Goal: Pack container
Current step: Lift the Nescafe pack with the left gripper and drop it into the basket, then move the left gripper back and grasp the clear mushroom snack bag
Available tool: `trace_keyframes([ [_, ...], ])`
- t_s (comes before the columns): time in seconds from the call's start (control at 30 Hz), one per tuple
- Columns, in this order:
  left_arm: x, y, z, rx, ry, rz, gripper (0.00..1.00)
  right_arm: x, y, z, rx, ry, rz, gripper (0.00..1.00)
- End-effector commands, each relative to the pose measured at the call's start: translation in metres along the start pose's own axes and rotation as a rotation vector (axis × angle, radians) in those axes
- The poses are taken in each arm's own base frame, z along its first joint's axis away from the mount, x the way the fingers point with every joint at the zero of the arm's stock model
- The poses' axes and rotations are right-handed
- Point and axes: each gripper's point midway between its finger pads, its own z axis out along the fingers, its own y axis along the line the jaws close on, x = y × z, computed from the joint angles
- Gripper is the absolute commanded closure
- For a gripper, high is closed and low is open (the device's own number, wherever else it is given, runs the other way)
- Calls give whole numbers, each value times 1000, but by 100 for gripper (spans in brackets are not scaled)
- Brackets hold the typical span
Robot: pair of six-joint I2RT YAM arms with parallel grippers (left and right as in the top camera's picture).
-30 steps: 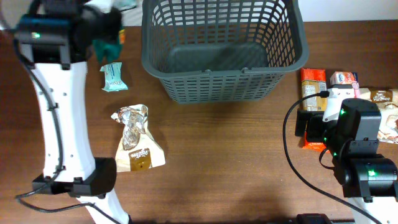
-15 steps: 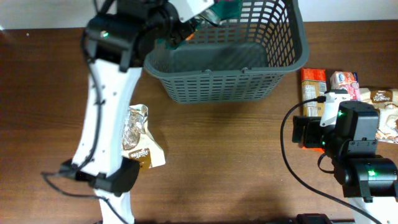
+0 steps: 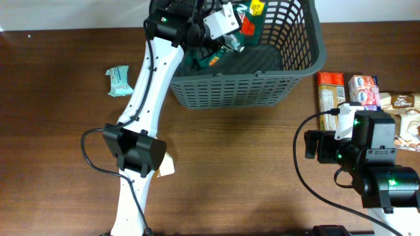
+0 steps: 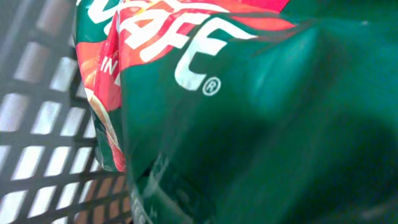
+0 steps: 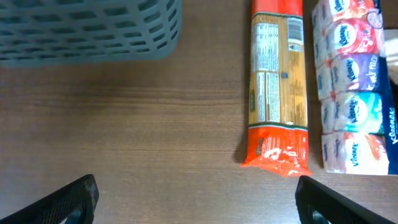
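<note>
The container, a dark grey lattice basket (image 3: 243,88), stands at the back middle of the table. My left gripper (image 3: 223,36) reaches over its left part, shut on a green and red snack packet (image 3: 244,25) held above the basket floor. In the left wrist view the packet (image 4: 261,112) fills the frame and hides the fingers, with the basket lattice (image 4: 37,143) behind it. My right gripper (image 5: 199,202) is open and empty above bare table, just left of an orange packet (image 5: 277,87). The basket's corner (image 5: 87,31) shows in the right wrist view.
A teal packet (image 3: 119,82) lies left of the basket. A brown packet (image 3: 167,168) is mostly hidden under the left arm's base. Right of the basket lie the orange packet (image 3: 330,88), a tissue multipack (image 3: 363,86) (image 5: 351,87) and a brown packet (image 3: 403,101).
My left arm has swung right from the table's left side to over the basket, carrying the green packet. The right gripper has drawn slightly back from the orange packet.
</note>
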Motion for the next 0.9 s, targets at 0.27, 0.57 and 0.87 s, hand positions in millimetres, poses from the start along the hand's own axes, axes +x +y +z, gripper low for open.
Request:
trace_keyframes([
  [0.27, -38, 8, -66, -48, -137, -100, 31, -5, 5, -7, -25, -21, 7, 1],
  [0.57, -25, 42, -190, -340, -122, -316, 29, -5, 5, -7, -25, -21, 7, 1],
  [0.87, 107, 70, -296, -673, 58, -975, 32, -5, 5, -7, -25, -20, 7, 1],
])
